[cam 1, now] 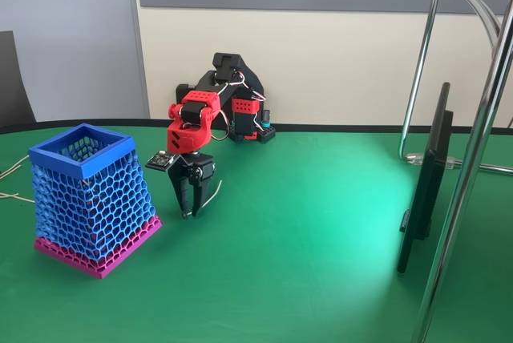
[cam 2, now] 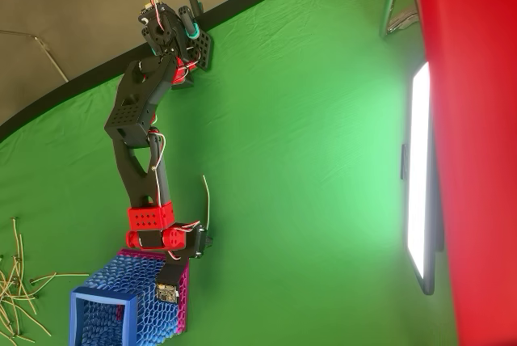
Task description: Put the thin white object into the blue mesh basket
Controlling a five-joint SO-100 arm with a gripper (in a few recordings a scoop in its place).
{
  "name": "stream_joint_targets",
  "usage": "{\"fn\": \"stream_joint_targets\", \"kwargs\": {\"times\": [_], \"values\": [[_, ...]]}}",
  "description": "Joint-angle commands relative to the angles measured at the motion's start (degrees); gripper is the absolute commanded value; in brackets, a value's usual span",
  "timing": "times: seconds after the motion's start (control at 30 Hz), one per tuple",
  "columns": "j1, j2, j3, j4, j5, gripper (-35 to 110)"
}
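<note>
1. Gripper [cam 1: 190,208] at centre-left of the fixed view, pointing down at the green table [cam 1: 321,263], tips at or near the cloth.
2. Fingers look nearly together; whether they pinch anything, cannot tell.
3. White strip [cam 1: 212,193] just right of the gripper, slanting up off the table beside the fingers; in the overhead view it is a thin line [cam 2: 206,200] at centre-left, next to the wrist.
4. Blue basket [cam 1: 83,151] sits at left, just beside the gripper, open top up.
5. Likely step: grasp. Best to clamp the strip firmly near its lower end, then lift clear above the rim before swinging left.
</note>
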Motion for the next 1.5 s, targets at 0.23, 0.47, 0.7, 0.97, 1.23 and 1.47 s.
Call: {"fn": "stream_joint_targets", "kwargs": {"times": [0.23, 0.47, 0.7, 0.97, 1.23, 1.47], "values": [[0.44, -1.14, -5.01, 0.35, -2.2, 15], [0.35, -2.9, -7.82, 2.37, -3.52, 14], [0.53, -4.04, -9.58, 2.46, -4.39, 4], [0.79, -4.31, -10.28, 2.55, -4.39, 0], [0.7, -4.75, -12.04, 2.55, -2.29, 0], [-0.44, -2.11, -12.13, 2.55, 0.97, 1]]}}
